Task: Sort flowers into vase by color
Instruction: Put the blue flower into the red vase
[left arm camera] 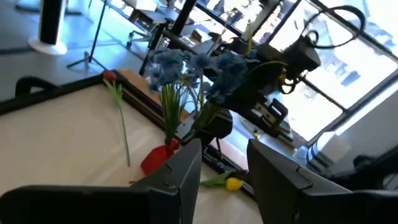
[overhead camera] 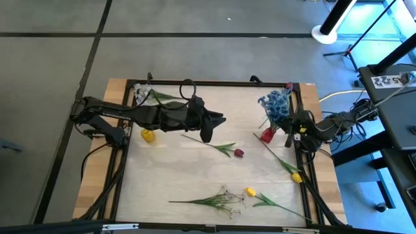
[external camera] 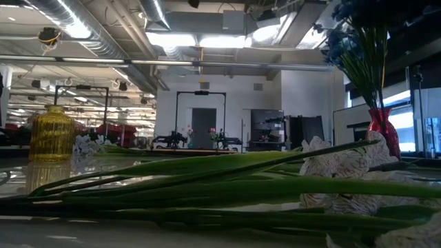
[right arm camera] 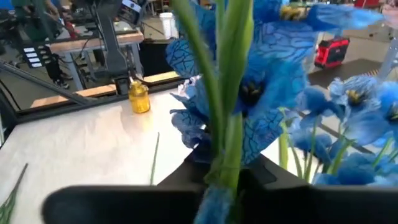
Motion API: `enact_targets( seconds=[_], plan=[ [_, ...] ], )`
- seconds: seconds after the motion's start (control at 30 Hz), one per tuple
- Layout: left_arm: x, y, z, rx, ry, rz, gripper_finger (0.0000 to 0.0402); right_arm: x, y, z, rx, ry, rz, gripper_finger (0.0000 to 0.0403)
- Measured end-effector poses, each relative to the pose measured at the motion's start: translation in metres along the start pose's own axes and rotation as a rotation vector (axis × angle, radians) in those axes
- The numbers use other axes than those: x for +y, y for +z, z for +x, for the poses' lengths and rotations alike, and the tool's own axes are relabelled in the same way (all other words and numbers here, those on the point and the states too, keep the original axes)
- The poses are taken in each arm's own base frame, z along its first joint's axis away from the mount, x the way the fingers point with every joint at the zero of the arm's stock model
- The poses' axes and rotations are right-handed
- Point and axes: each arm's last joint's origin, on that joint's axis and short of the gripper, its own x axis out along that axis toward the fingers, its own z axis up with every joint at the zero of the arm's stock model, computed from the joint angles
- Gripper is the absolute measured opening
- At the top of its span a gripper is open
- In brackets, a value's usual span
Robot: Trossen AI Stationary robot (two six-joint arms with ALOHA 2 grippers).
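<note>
Crowding the right hand [right arm camera: 221, 180], blue flowers [right arm camera: 261, 87] hide whether it grips; left hand [left arm camera: 224, 171] gapes empty.

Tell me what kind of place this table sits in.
Probably a robotics lab or workshop in an industrial hall. The low view shows exposed ceiling ducts and strip lights above an open floor. Light stands and cables surround the framed table, and the right wrist view shows workbenches behind.
</note>
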Motion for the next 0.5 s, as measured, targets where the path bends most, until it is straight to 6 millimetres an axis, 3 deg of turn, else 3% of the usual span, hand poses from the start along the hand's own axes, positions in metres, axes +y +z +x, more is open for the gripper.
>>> enact_targets(
  seconds=[0.3,0.5],
  plan=[
    [0.007,-0.009,-0.003,0.113,0.055,0.170,0.0125,-0.003,0.010,-0.006,0.107,-0.043,0.025,0.0149],
    [0.014,-0.022,-0.004,0.270,0.070,0.218,0.0125,-0.009,0.031,-0.017,0.227,-0.061,0.046,0.0168]
  ],
)
